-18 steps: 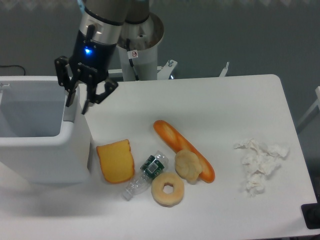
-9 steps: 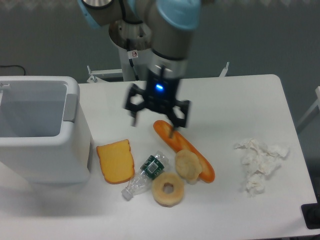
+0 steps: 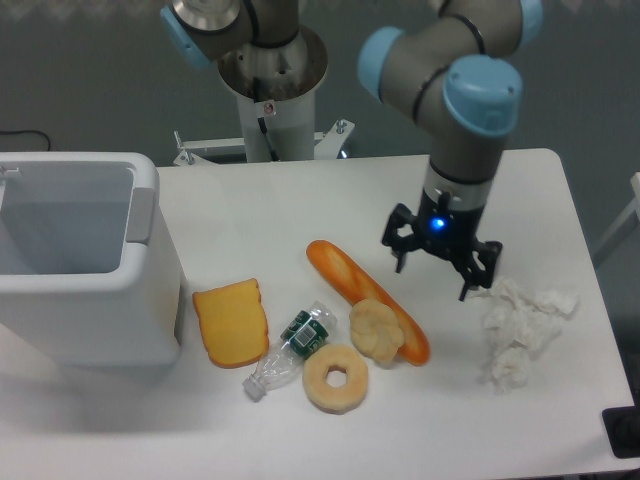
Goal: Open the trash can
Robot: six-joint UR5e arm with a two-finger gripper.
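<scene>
**Trash can is open at the far left, tool is way over on the right**

The trash can (image 3: 85, 265) sits at the left edge of the tabletop (image 3: 300, 205), partly cut off by the frame. Its top is open, so the hollow inside shows, and the grey tab (image 3: 140, 213) is on its right rim. The back strip of tabletop between the can and the right edge is bare white, and that's the widest stretch of open room.

The tool (image 3: 441, 266) hangs over the right half of the tabletop with its fingers spread apart and nothing between them. A blue light glows on its body. It's well apart from the can, between the baguette (image 3: 340, 276) and the crumpled tissue (image 3: 522, 326), with one fingertip just beside the tissue.

Most of the clutter is in the front middle. A yellow slice of bread (image 3: 232, 321) lies just beside the can's right wall. Next to it is a small clear bottle (image 3: 291, 347) on its side, then a doughnut (image 3: 335, 377) touching the bottle. A round bun (image 3: 376, 331) rests against the baguette. The arm's base column (image 3: 272, 95) stands behind the back edge.
</scene>
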